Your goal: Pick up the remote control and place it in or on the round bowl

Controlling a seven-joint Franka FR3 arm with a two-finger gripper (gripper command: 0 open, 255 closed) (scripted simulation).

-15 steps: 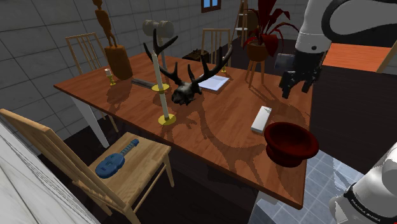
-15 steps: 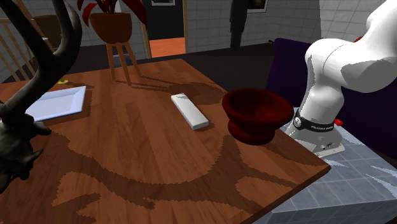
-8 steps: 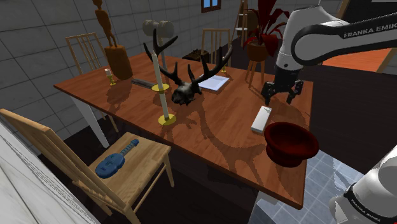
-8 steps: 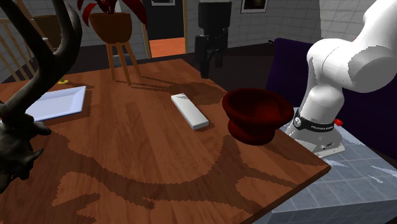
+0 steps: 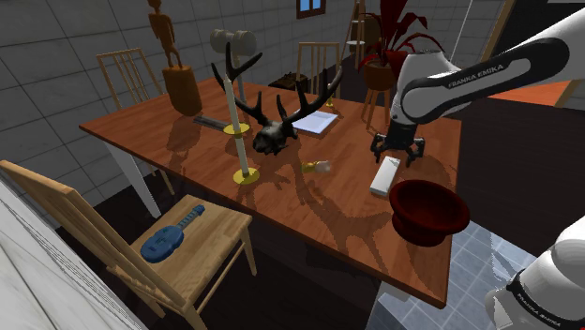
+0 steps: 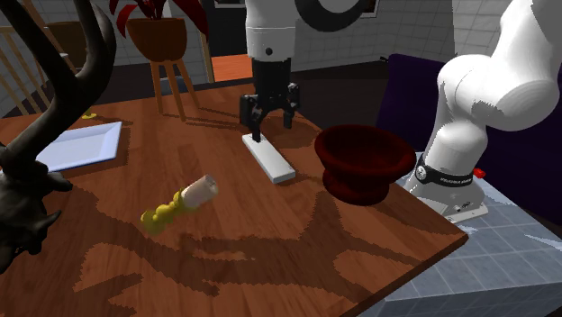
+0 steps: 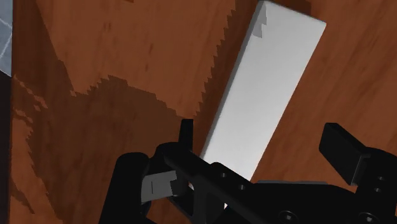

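My gripper (image 6: 272, 126) hangs point-down over the far end of the white remote control (image 6: 270, 159), fingers spread apart. The dark red round bowl (image 6: 364, 155) sits just beside the remote (toward this view's right) on the wooden table (image 6: 225, 270). A knobbly yellow object (image 6: 176, 207) lies toppled nearby.

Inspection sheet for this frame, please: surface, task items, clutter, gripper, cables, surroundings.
Surface: brown wooden table, crossed by shadows.
Job's things: flat white rectangular remote control lies on the table beside the dark red round bowl, apart from it; bowl upright, empty.
Clutter: dark antlered skull; white candle on yellow holder; white flat tray; small yellow-and-white object lying on its side.
Gripper: black two-finger gripper open, astride the remote's end, not clasping.
Cables: nothing seen.
Surroundings: wooden chair with blue object on its seat; red-leaved potted plant.
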